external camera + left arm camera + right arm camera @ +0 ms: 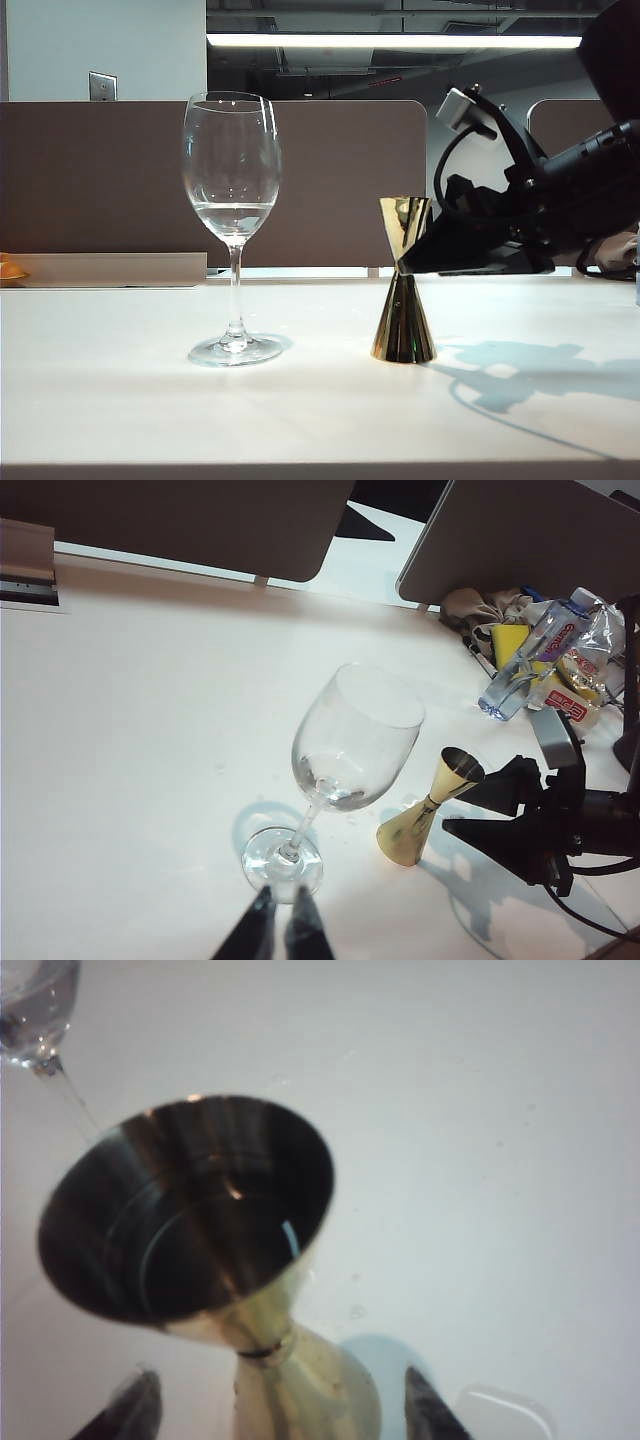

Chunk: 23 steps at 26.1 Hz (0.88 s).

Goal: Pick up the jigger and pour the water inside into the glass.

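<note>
Both wrist views look into the jigger [190,1210], upright mid-tabletop between the right gripper's [270,1405] spread fingers. The glass [232,200] holds water [233,215]. The left gripper [277,925] hovers closed well above the table. White tabletop [120,400], brown partitions [90,180].

place: open-plan office | evidence: brown partition panels [330,180] standing along the far edge of the white desk [300,400]; exposed ceiling carrying a long strip light [395,41]; wall switch plate [102,86] showing behind
</note>
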Tool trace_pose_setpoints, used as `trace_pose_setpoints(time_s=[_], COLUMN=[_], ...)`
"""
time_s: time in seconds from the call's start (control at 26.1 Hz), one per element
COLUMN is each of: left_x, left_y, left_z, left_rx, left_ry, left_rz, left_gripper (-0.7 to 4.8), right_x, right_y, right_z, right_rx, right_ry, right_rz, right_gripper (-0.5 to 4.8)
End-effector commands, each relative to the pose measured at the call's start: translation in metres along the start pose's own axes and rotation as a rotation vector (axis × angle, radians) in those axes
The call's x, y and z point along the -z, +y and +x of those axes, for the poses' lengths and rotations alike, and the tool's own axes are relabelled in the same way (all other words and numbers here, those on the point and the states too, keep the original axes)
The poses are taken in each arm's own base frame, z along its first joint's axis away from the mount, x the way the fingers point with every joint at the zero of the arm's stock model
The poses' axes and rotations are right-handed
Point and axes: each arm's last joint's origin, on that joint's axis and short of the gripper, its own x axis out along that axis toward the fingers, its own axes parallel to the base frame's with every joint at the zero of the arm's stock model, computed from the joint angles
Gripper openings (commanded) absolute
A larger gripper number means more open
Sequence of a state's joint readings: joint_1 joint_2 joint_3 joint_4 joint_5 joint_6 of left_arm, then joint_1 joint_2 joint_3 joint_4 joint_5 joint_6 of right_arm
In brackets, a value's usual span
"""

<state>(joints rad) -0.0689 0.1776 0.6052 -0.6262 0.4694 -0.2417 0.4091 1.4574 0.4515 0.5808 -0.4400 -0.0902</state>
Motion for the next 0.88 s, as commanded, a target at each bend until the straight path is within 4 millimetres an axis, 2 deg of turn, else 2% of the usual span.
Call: trace_pose_setpoints(time_s=[0.04,0.42,0.65,0.77,0.88], left_x=[-0.001,-0.001,-0.001,-0.001,-0.001], left_y=[-0.001,-0.001,-0.001,-0.001,-0.001], left_z=[-0.001,-0.001,-0.001,-0.001,-0.001], left_rx=[0.003,0.003,0.0,0.0,0.0], left_ry=[-0.008,-0.008,-0.009,-0.009,-0.008], left_rz=[0.003,0.003,0.003,0.003,0.003], left_gripper=[0.25,0.25,0.26,0.26,0.25], right_x=[-0.005,-0.018,-0.012,-0.01,-0.009], right_y=[-0.001,-0.006,-0.007,-0.005,-0.004], right_z=[0.001,0.012,0.018,0.021,0.023], right_rx=[-0.006,-0.03,-0.06,-0.069,-0.072], right_ry=[-0.031,-0.051,-0.023,-0.015,-0.012], right_rz=[0.0,0.018,0.032,0.031,0.029], right_gripper=[3.1,3.05,3.04,2.63,2.63])
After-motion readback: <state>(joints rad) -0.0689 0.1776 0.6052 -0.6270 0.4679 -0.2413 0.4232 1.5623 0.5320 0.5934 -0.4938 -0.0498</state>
